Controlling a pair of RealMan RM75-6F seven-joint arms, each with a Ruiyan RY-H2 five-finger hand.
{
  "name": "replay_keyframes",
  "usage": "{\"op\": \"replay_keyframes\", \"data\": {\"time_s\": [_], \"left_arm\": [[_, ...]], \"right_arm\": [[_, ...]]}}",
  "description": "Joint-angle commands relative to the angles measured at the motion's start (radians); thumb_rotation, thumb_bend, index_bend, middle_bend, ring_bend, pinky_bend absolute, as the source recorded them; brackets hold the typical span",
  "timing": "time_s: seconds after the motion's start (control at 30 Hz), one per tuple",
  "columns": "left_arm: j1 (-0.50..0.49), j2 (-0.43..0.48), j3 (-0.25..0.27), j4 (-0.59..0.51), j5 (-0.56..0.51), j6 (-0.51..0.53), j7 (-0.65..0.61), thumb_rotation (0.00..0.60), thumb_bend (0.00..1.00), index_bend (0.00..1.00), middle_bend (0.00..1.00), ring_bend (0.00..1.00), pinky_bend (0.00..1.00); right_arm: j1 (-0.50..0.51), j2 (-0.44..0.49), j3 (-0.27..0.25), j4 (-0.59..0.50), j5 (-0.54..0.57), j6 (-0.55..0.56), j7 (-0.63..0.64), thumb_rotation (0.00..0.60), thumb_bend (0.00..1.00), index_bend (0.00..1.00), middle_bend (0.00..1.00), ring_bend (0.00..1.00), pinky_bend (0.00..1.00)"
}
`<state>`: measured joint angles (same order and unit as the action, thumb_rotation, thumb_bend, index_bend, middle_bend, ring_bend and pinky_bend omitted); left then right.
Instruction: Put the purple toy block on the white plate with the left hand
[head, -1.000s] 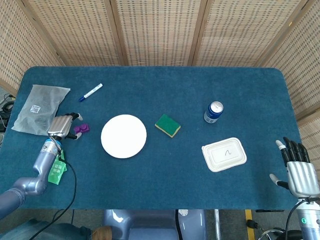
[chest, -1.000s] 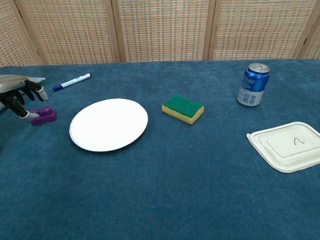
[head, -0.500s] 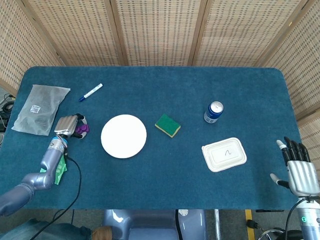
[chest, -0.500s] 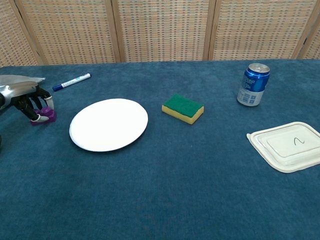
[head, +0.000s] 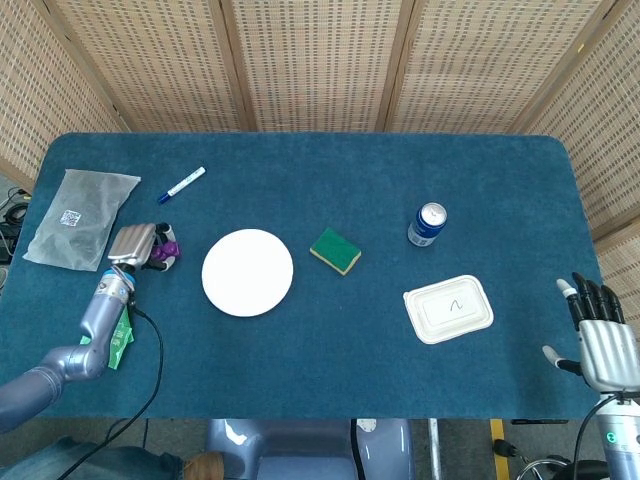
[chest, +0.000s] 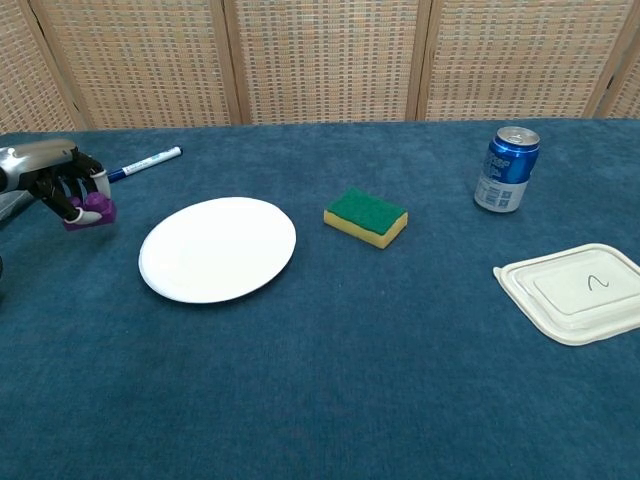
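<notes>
The purple toy block (chest: 90, 208) (head: 168, 249) is lifted a little off the blue table, gripped by my left hand (chest: 62, 187) (head: 143, 245) at the far left. The fingers curl around the block from the left. The white plate (chest: 217, 247) (head: 248, 272) lies bare just to the right of that hand. My right hand (head: 598, 336) hovers over the table's front right edge with fingers spread, holding nothing; the chest view does not show it.
A blue marker (chest: 145, 163) lies behind the left hand. A clear plastic bag (head: 79, 217) sits at the far left. A green and yellow sponge (chest: 366, 216), a blue can (chest: 506, 169) and a white lidded box (chest: 574, 291) stand to the right of the plate.
My left hand closed its fingers around the purple block and raised it slightly off the table. The right hand has stayed put.
</notes>
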<state>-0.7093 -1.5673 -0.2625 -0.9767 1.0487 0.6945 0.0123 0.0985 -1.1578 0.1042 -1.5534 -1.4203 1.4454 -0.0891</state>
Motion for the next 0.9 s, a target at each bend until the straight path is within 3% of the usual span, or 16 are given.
{"op": "replay_keyframes", "data": {"time_s": [0.03, 0.2, 0.33, 0.57, 0.9], "left_arm": [[0.020, 0.098, -0.002, -0.184, 0.050, 0.089, 0.028, 0.600, 0.40, 0.58, 0.54, 0.42, 0.39], [0.016, 0.167, 0.003, -0.370, 0.090, 0.128, 0.062, 0.600, 0.40, 0.58, 0.54, 0.42, 0.38], [-0.007, 0.163, 0.005, -0.413, 0.077, 0.117, 0.096, 0.600, 0.40, 0.57, 0.54, 0.42, 0.38], [-0.093, 0.052, 0.018, -0.325, -0.060, 0.073, 0.263, 0.600, 0.40, 0.57, 0.54, 0.42, 0.38], [-0.154, -0.073, 0.025, -0.224, -0.137, 0.063, 0.316, 0.600, 0.40, 0.57, 0.54, 0.41, 0.38]], "right_arm": [[-0.002, 0.004, 0.000, -0.005, -0.002, 0.004, 0.005, 0.600, 0.00, 0.09, 0.00, 0.00, 0.00], [-0.003, 0.011, -0.002, -0.008, -0.003, 0.002, 0.012, 0.600, 0.00, 0.10, 0.00, 0.00, 0.00], [-0.002, 0.013, -0.004, -0.007, -0.004, -0.001, 0.014, 0.600, 0.00, 0.10, 0.00, 0.00, 0.00], [0.004, 0.015, -0.001, 0.002, 0.013, -0.022, 0.029, 0.600, 0.00, 0.10, 0.00, 0.00, 0.00], [0.005, 0.030, 0.003, -0.001, 0.025, -0.035, 0.060, 0.600, 0.00, 0.10, 0.00, 0.00, 0.00]]}}
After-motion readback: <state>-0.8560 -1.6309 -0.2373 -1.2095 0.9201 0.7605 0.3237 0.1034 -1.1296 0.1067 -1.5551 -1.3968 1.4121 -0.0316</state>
